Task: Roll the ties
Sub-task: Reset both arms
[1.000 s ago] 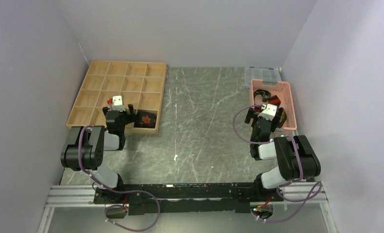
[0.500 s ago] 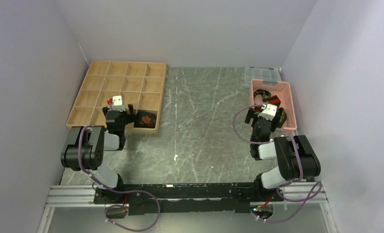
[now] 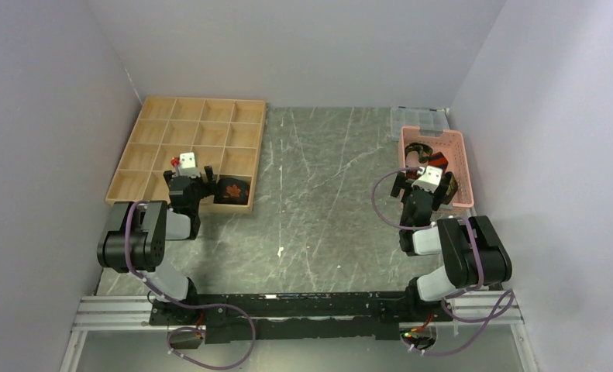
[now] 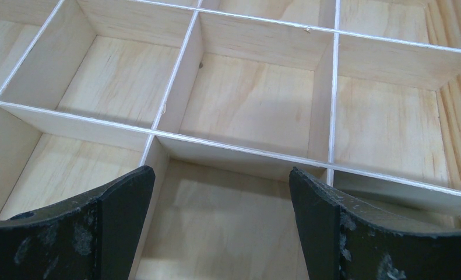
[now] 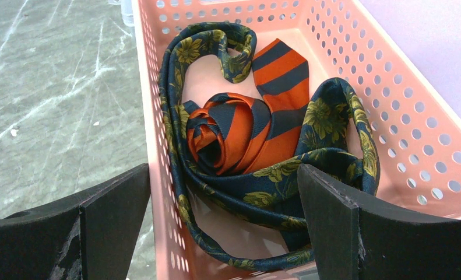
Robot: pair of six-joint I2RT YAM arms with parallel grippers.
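Evidently nothing has moved in the last second. Grey walls (image 3: 303, 46) enclose a marbled table (image 3: 326, 194). The tray (image 3: 202, 108) holds one rolled tie (image 3: 232, 189) in its near-right cell. The basket (image 5: 391, 116) holds a striped tie (image 5: 239, 131) and a floral tie (image 5: 333, 125), both loose. The left gripper (image 4: 222, 181) and right gripper (image 5: 222, 172) hang spread and empty, probably a pause before the next pick.
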